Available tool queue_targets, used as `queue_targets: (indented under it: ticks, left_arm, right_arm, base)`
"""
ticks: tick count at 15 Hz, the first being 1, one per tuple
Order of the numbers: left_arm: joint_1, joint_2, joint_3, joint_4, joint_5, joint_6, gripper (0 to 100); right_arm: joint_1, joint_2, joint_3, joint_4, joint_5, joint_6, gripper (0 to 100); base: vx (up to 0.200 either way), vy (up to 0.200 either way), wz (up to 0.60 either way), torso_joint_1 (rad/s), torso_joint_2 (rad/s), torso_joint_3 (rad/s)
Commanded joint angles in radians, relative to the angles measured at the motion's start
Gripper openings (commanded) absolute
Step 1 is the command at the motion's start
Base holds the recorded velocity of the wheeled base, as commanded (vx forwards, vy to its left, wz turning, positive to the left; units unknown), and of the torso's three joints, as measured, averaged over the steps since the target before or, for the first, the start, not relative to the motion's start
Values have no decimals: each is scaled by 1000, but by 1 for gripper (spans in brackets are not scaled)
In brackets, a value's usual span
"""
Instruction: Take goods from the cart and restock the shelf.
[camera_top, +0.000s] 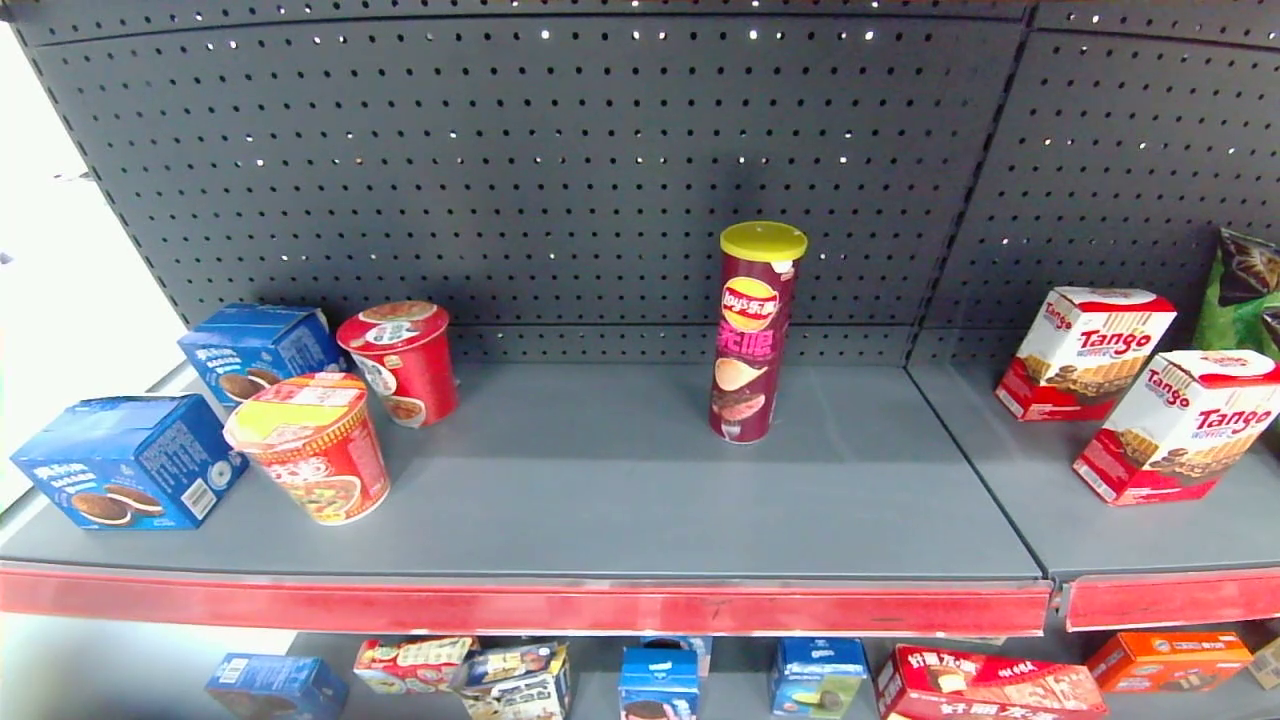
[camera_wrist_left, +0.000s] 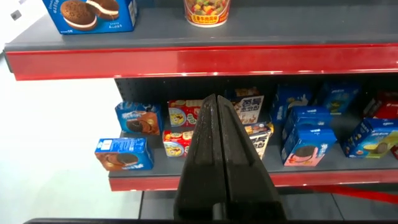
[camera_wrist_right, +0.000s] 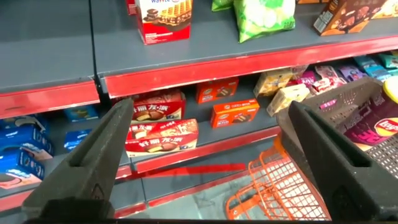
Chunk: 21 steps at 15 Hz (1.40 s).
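Maroon chip canister (camera_top: 757, 340) with yellow lid (camera_top: 763, 240); dark grey shelf (camera_top: 600, 490), red front edge (camera_top: 520, 605), perforated grey pegboard (camera_top: 500, 150); blue cookie boxes (camera_top: 130, 462) at nine o'clock; orange wire cart (camera_wrist_right: 273, 186).

Snacks at the sides
The front blue cookie box (camera_top: 130, 462) stands just beside a noodle cup (camera_top: 315, 445), left; a wafer box (camera_top: 1180, 425) sits near a green bag (camera_top: 1240, 295), right.

A grocery shop aisle: grey pegboard-backed shelves (camera_top: 600, 480) with red price rails (camera_top: 520, 605) carry packaged snacks (cookie boxes (camera_top: 130, 460), cup noodles (camera_top: 315, 445), a crisp can (camera_top: 755, 330)), and an orange wire cart (camera_wrist_right: 267, 186) stands near the shelving.
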<state>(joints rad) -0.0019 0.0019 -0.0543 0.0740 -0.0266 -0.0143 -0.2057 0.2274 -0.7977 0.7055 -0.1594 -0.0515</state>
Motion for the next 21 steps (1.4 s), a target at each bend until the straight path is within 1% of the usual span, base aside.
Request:
queue_targets:
  ticks: [1, 2, 3, 4, 5, 6, 11, 16, 17, 21]
  left_arm:
    - [0, 0, 2, -2, -1, 5, 0]
    - [0, 0, 19, -25, 2, 31, 0]
    - [0, 0, 48, -59, 2, 71, 0]
    - [0, 1, 51, -71, 1, 76, 0]
    - [0, 1, 51, -71, 1, 76, 0]
    - [0, 1, 51, -71, 14, 23, 0]
    - [0, 1, 53, -71, 17, 25, 0]
    - [0, 1, 53, -73, 17, 25, 0]
    - [0, 1, 53, -73, 17, 25, 0]
    - [0, 1, 53, -73, 17, 25, 0]
  right_arm:
    - [0, 4, -3, 0, 0, -1, 100]
    - [0, 4, -5, 0, 0, -1, 100]
    - [0, 3, -6, 0, 0, -1, 100]
    - [0, 3, -8, 0, 0, -1, 100]
    - [0, 3, -8, 0, 0, -1, 100]
    - [0, 1, -11, 0, -2, -1, 100]
    - [3, 7, -6, -12, -8, -1, 100]
    - [5, 1, 3, -14, -28, -10, 100]
    - [8, -3, 8, -12, -28, -25, 100]
    - [12, -17, 12, -14, -26, -36, 100]
  base:
    - [0, 0, 0, 0, 0, 0]
    - [0, 0, 0, 0, 0, 0]
    - [0, 0, 0, 0, 0, 0]
    - [0, 0, 0, 0, 0, 0]
    - [0, 0, 0, 0, 0, 0]
    - [0, 0, 0, 0, 0, 0]
    - [0, 0, 0, 0, 0, 0]
    - [-200, 0, 0, 4, 3, 2]
    - [0, 0, 0, 0, 0, 0]
    - [0, 0, -600, 5, 2, 5]
